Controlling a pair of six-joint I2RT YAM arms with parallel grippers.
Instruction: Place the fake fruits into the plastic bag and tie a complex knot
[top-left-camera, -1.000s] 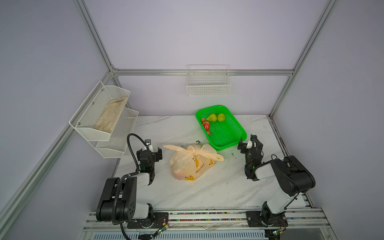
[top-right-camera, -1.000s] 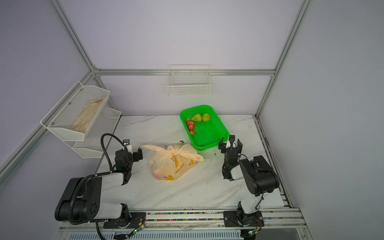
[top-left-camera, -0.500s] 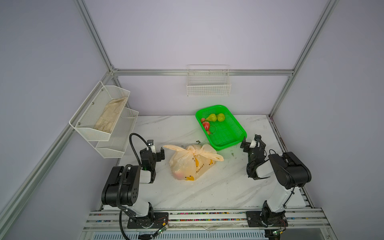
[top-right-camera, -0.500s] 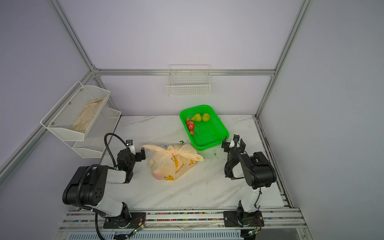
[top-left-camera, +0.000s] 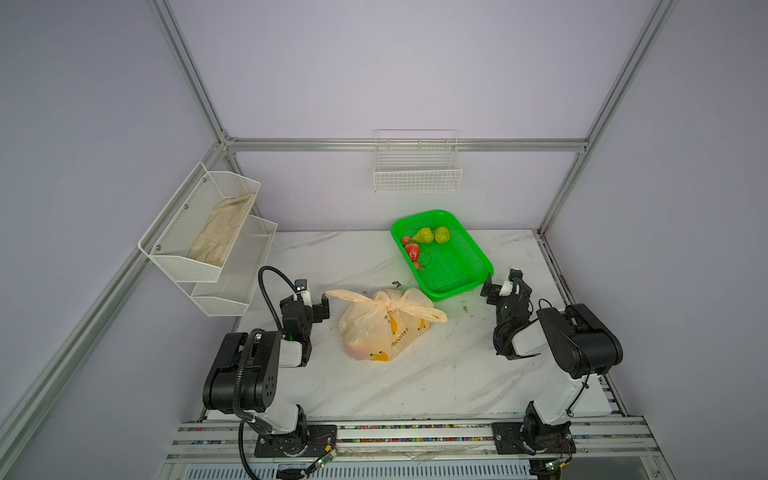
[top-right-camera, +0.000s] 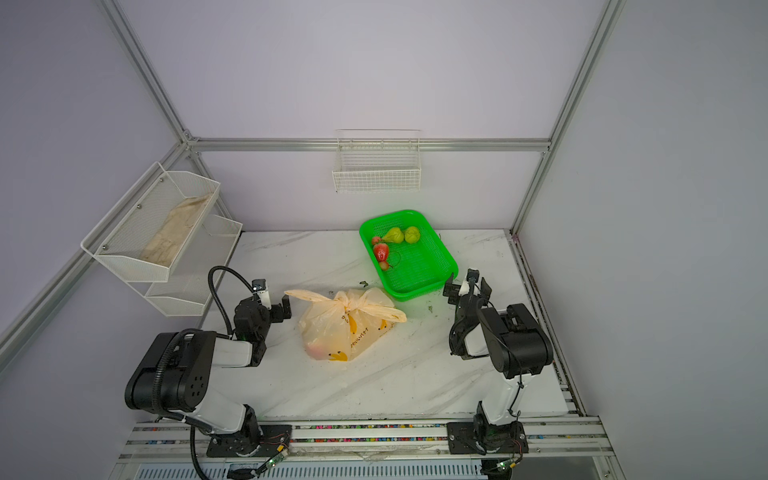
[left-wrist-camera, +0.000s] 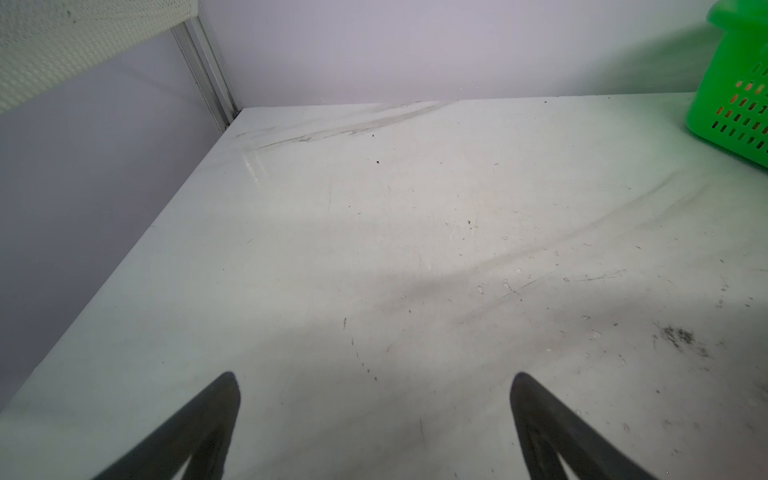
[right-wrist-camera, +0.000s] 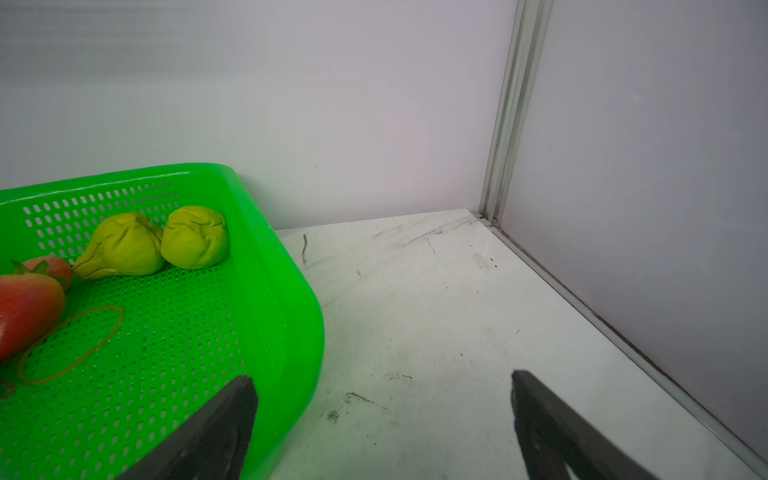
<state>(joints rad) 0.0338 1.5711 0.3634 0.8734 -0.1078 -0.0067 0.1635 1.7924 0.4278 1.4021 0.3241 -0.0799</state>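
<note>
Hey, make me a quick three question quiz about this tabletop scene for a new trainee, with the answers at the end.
1. True or false: the plastic bag is tied shut with a knot.
2. What lies in the green mesh basket? A) only bananas B) green pears and strawberries C) nothing
3. What do the left claw and the right claw hold?
Key: 1 true; 2 B; 3 nothing, both stand open.

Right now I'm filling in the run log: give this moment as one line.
plastic bag: lying between arms, knot tied | green basket: pears, strawberries inside | left gripper: open, empty | right gripper: open, empty
</note>
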